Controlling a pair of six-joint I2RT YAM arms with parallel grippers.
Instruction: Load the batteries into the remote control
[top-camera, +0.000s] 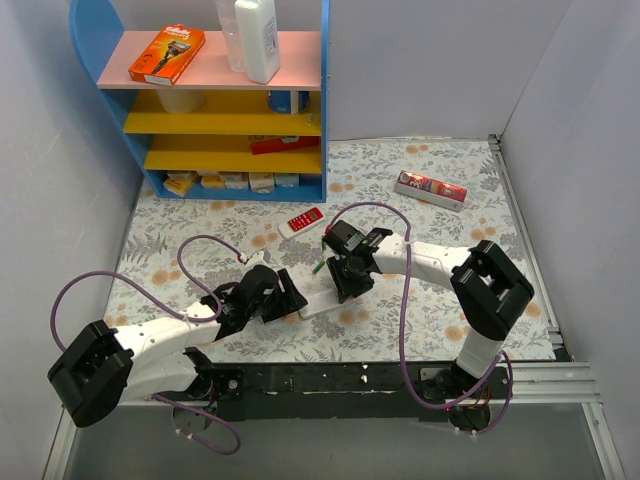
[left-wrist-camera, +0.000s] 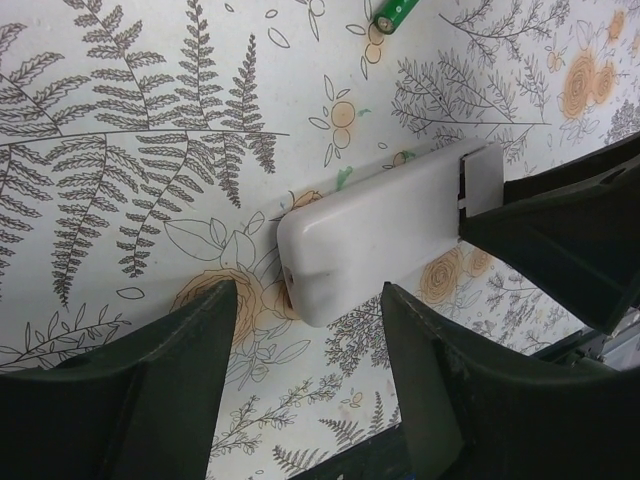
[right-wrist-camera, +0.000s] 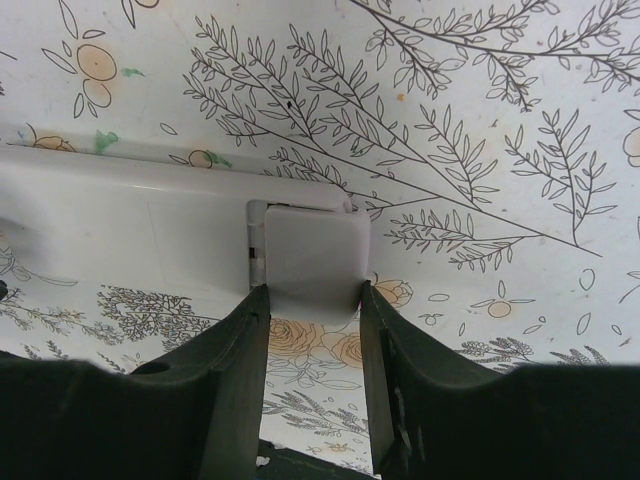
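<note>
Cover removal looks to be the step in hand, with no cell loaded yet. On the left, the left gripper (left-wrist-camera: 308, 300) hangs with its jaws spread wide around the rounded end of the remote control (left-wrist-camera: 380, 225), apparently not touching it. The remote lies back-up on the floral cloth (left-wrist-camera: 130, 120) between the two arms. One green battery (left-wrist-camera: 397, 13) lies loose on the cloth near it. At the remote's right end, the right gripper (right-wrist-camera: 312, 292) pinches the sides of the battery cover (right-wrist-camera: 310, 250), which sits slightly offset from the body. Next, the cover needs sliding clear, probably with the left jaws closing to steady the body.
</note>
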